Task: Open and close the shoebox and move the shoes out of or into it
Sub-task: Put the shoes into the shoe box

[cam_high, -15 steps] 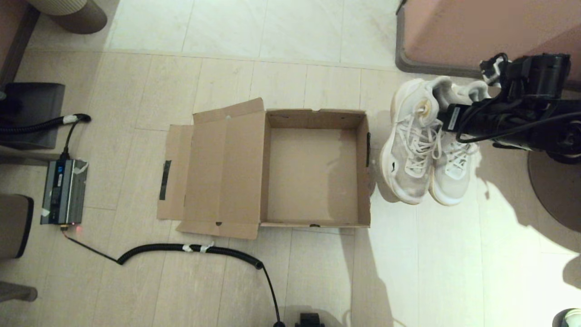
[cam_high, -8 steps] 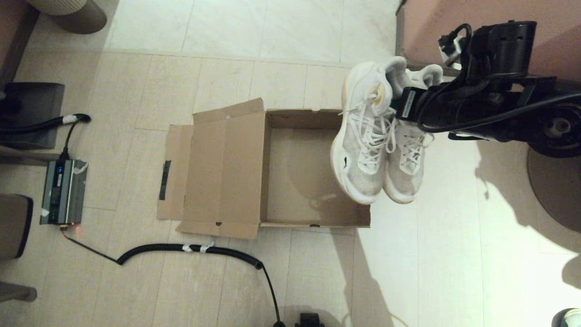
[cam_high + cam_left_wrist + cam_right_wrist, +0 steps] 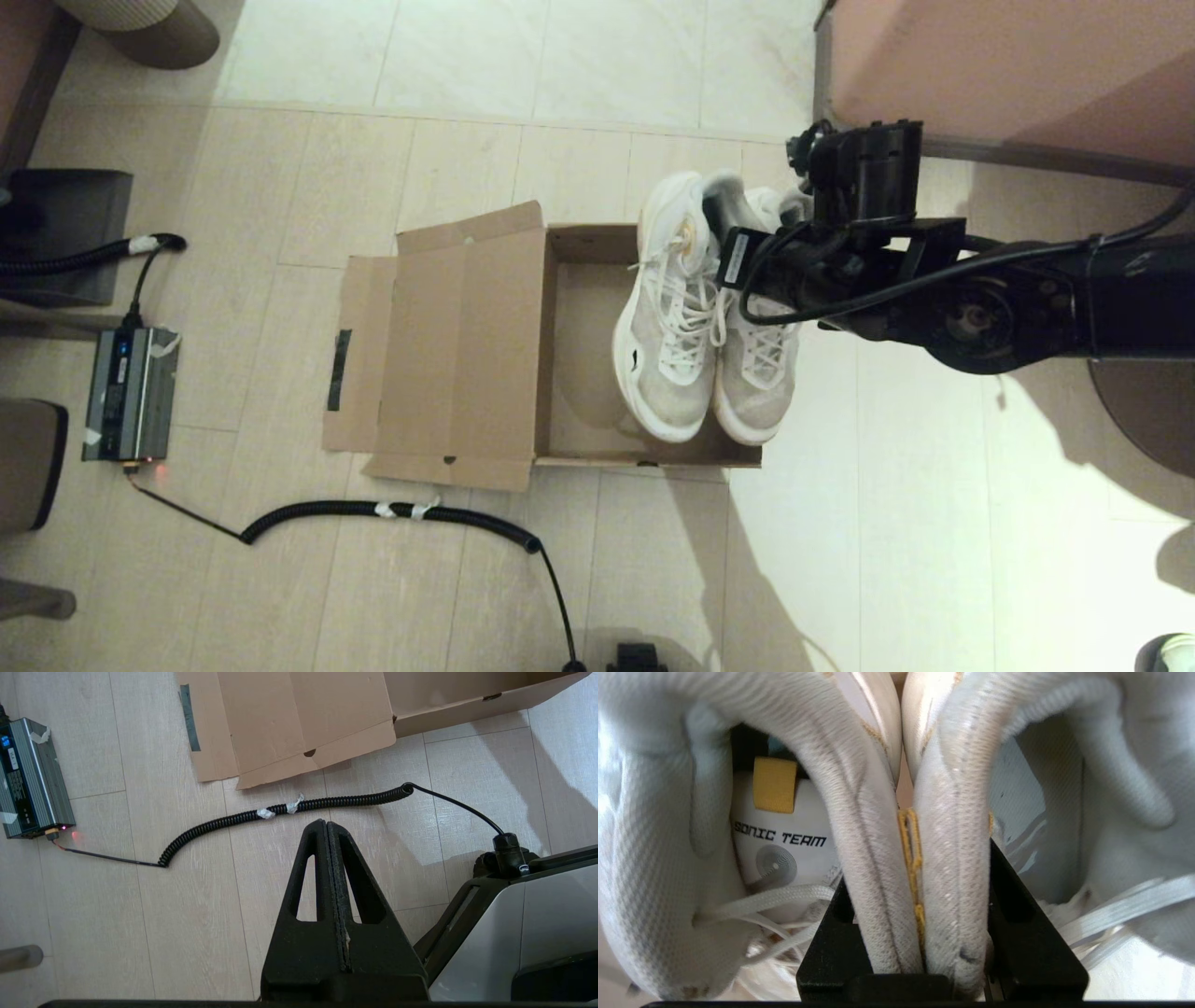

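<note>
A pale tiled floor [image 3: 467, 597] fills the room. On it sits the shoebox [image 3: 597, 429], open, its hinged lid folded flat out to the left. The right gripper [image 3: 724, 257] reaches in from the right and hangs over the box's right half, pinching both shoes [image 3: 695, 350] together by their touching inner collars, toes pointing back toward me. A coiled black cable [image 3: 392, 511] lies on the floor near the box. The left gripper [image 3: 328, 828] is parked low, fingers pressed together.
</note>
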Motion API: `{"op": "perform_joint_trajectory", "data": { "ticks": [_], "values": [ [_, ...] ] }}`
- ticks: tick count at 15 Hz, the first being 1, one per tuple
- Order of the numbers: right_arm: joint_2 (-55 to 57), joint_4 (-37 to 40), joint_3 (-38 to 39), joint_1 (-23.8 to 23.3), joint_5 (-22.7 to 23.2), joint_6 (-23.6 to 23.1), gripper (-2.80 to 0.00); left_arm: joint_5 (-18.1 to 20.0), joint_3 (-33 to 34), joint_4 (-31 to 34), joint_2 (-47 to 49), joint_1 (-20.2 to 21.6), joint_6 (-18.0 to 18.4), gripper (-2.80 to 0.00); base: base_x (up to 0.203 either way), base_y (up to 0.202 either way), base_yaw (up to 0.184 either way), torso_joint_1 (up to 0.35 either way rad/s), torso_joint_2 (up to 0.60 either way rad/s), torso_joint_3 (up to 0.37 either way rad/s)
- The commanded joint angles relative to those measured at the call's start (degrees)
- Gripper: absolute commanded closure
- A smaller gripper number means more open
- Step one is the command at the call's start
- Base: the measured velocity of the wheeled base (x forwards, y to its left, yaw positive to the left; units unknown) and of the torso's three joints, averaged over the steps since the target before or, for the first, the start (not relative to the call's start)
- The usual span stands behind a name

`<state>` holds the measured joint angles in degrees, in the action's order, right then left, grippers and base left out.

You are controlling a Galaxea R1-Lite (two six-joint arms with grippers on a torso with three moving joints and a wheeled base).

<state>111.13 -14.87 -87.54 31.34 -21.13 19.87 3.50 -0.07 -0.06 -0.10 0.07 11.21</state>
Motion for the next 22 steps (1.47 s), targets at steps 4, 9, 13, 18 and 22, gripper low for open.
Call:
{"op": "perform_joint_trajectory", "data": {
  "ticks": [4, 9, 13, 18, 22],
  "values": [
    [9.27, -7.6, -0.05, 0.88, -3.2, -0.23, 0.0, 0.02, -0.01, 0.06, 0.1, 0.1, 0.04, 0.0, 0.0, 0.0, 0.0, 0.0, 0.0, 0.0],
    [12.54, -7.99, -2.53, 2.99, -3.45, -0.19, 0.0, 0.02, -0.08, 0.15, 0.1, 0.1, -0.08, 0.0, 0.0, 0.0, 0.0, 0.0, 0.0, 0.0],
    [16.26, -8.07, -5.64, 2.97, -6.36, -0.6, 0.0, -0.07, -0.1, 0.23, 0.1, 0.1, -0.31, 0.0, 0.0, 0.0, 0.0, 0.0, 0.0, 0.0],
    [19.72, -8.07, -9.24, 3.03, -6.48, -0.66, -2.8, -0.42, -0.1, 0.23, 0.1, 0.1, -0.72, 0.0, 0.0, 0.0, 0.0, 0.0, 0.0, 0.0],
    [20.71, -8.07, -11.06, 3.03, -6.64, -0.52, -2.8, -0.86, -0.1, 0.23, 0.1, 0.1, -1.61, 0.0, 0.0, 0.0, 0.0, 0.0, 0.0, 0.0]
  ]
}}
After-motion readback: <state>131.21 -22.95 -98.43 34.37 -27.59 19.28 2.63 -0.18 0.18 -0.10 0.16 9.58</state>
